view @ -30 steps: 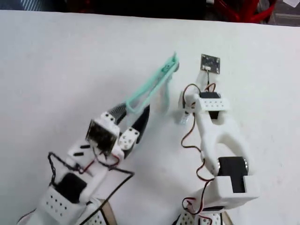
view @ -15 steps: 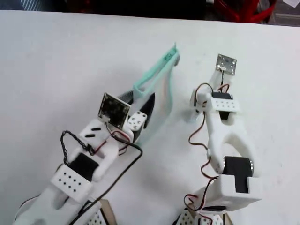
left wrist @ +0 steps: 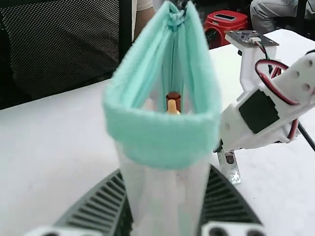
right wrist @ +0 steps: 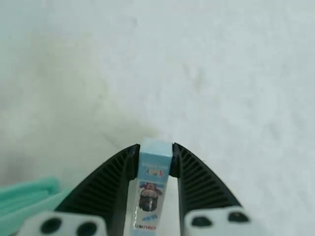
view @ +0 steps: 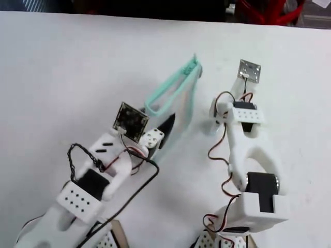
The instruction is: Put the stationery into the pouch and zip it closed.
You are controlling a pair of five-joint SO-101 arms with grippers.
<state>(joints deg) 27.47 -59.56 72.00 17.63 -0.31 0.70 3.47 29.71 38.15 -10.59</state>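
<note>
The pouch (view: 173, 93) sits between the two arms over the desk (view: 62, 67), its near end inside the left end effector (view: 161, 129) and its far end pointing toward the desk's back. A slim item (left wrist: 173, 103) sits inside its open mouth. Just right of the pouch, the right end effector (right wrist: 155, 150) holds a small block (right wrist: 151, 169).

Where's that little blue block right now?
The little blue block is pinched in the right hand over the white table. In the high view, that hand sits just right of the green pouch.
</note>
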